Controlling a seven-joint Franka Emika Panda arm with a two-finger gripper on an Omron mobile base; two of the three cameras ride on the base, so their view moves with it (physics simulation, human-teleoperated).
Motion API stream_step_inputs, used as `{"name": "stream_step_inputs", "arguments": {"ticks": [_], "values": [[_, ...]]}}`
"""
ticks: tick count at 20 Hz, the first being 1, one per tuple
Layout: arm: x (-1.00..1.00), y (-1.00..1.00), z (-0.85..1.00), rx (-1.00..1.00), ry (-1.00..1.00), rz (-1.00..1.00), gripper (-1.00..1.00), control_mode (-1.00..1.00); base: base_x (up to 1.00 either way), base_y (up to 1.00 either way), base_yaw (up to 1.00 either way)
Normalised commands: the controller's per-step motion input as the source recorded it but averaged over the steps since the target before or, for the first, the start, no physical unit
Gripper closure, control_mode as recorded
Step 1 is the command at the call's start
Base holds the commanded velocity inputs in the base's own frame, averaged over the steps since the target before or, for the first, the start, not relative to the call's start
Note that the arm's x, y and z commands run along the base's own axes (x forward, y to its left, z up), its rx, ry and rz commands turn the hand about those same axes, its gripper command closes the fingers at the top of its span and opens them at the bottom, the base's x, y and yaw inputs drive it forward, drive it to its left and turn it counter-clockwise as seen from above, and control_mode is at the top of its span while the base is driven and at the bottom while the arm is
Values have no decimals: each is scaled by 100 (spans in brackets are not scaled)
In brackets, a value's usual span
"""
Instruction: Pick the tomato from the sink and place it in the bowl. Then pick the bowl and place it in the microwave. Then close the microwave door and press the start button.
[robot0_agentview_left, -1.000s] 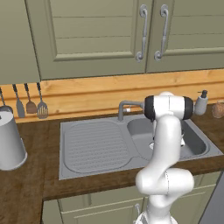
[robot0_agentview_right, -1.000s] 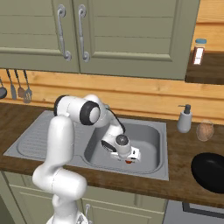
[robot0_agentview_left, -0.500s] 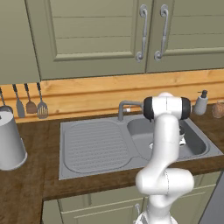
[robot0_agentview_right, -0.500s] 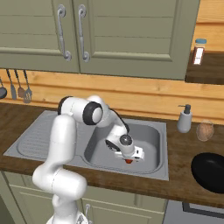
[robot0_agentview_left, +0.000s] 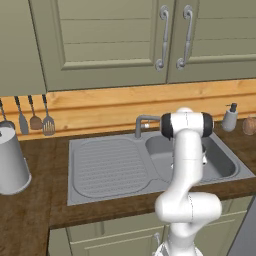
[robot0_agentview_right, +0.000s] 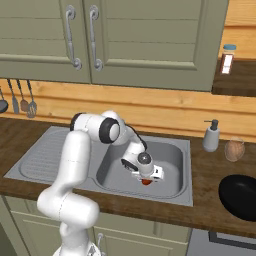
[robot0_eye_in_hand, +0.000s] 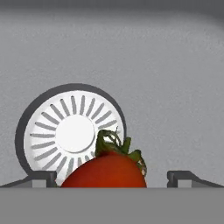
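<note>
Here the tomato (robot0_eye_in_hand: 105, 171) is seen lying on the floor of the sink (robot0_agentview_right: 172, 150) basin, just beside the round white drain (robot0_eye_in_hand: 72, 131), directly between the widely spread fingertips of the gripper (robot0_agentview_right: 148, 178), so a straight closing is judged sufficient.

sink (robot0_agentview_right: 172, 192) walls box pincer (robot0_agentview_right: 146, 176) — tap (robot0_agentview_left: 142, 122) behind | open above
</note>
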Motion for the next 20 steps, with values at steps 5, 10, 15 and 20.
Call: {"name": "stream_step_inputs", "arguments": {"ticks": [5,10,15,20], "values": [[18,0,-22,0,0,2,-100,-100,0,0,0],[1,0,-4,0,1,1,-100,-100,0,0,0],[0,0,0,0,0,0,-100,-100,0,0,0],[0,0,0,0,0,0,100,-100,0,0,0]]}}
